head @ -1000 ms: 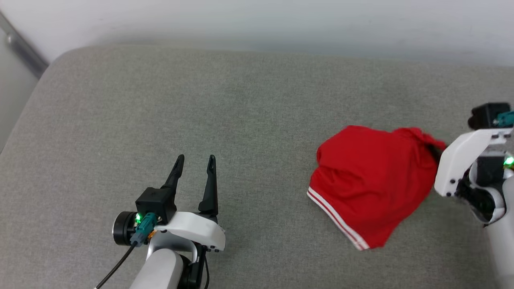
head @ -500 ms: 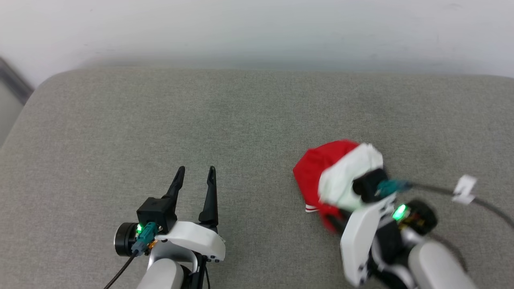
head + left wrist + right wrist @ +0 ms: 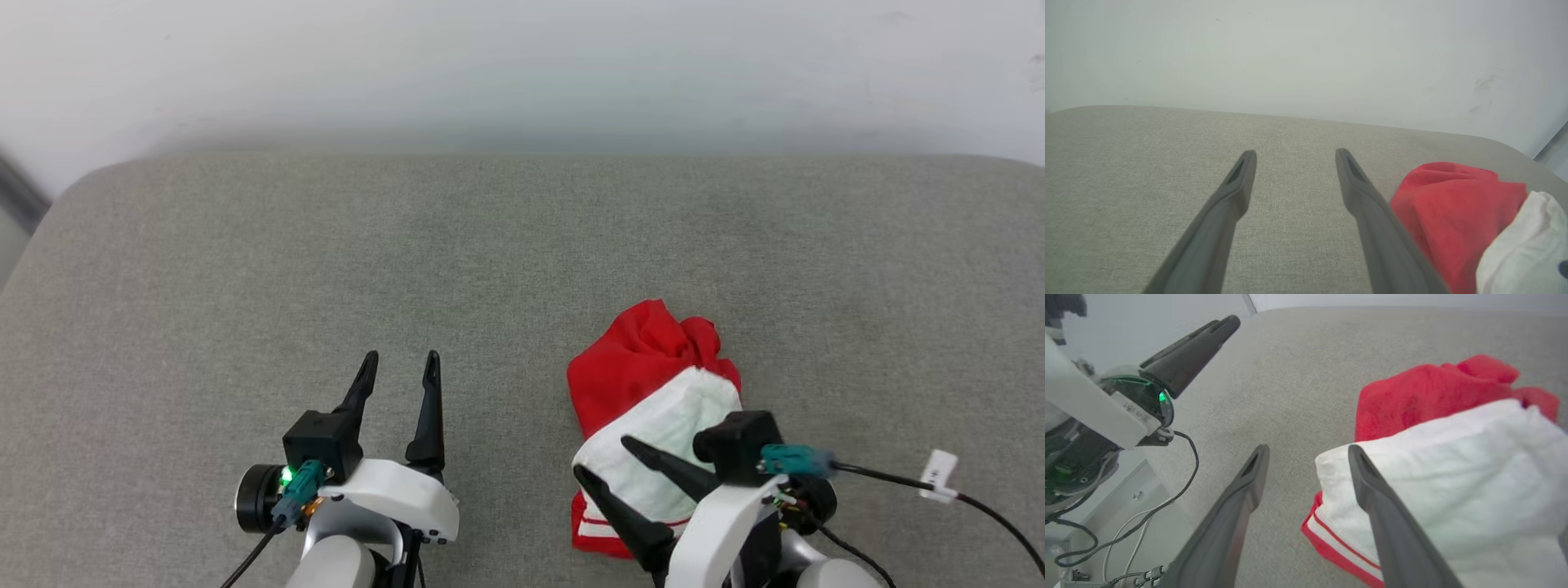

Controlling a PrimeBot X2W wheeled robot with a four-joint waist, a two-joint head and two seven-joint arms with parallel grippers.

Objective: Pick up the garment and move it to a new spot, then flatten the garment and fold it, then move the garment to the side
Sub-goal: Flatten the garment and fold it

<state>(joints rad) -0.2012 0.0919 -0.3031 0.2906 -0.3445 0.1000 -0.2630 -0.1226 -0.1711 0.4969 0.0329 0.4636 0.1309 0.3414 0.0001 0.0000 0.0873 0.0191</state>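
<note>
The garment [image 3: 641,371] lies in a crumpled heap on the grey cushion, red at its far side with the white lining [image 3: 661,429] turned up and striped trim at its near edge. My right gripper [image 3: 600,457] stands open over the heap's near left edge, fingers pointing up-left, gripping nothing. In the right wrist view the right gripper [image 3: 1307,448] shows cushion between its fingers, with the garment's left edge reaching in between them and running behind the right one. My left gripper [image 3: 400,357] is open and empty, left of the heap. The left wrist view has the left gripper [image 3: 1295,153] with the garment [image 3: 1453,204] at its right.
The grey cushion [image 3: 326,245] runs back to a white wall [image 3: 522,65], with a rounded corner at the far left. A black cable with a white tag [image 3: 939,474] trails right from my right wrist. Beyond the cushion's edge, cables [image 3: 1094,547] lie on the floor.
My right gripper carried the garment from the right toward the near middle, then opened and let it go. The garment now lies bunched with its lining up. The left arm stayed put.
</note>
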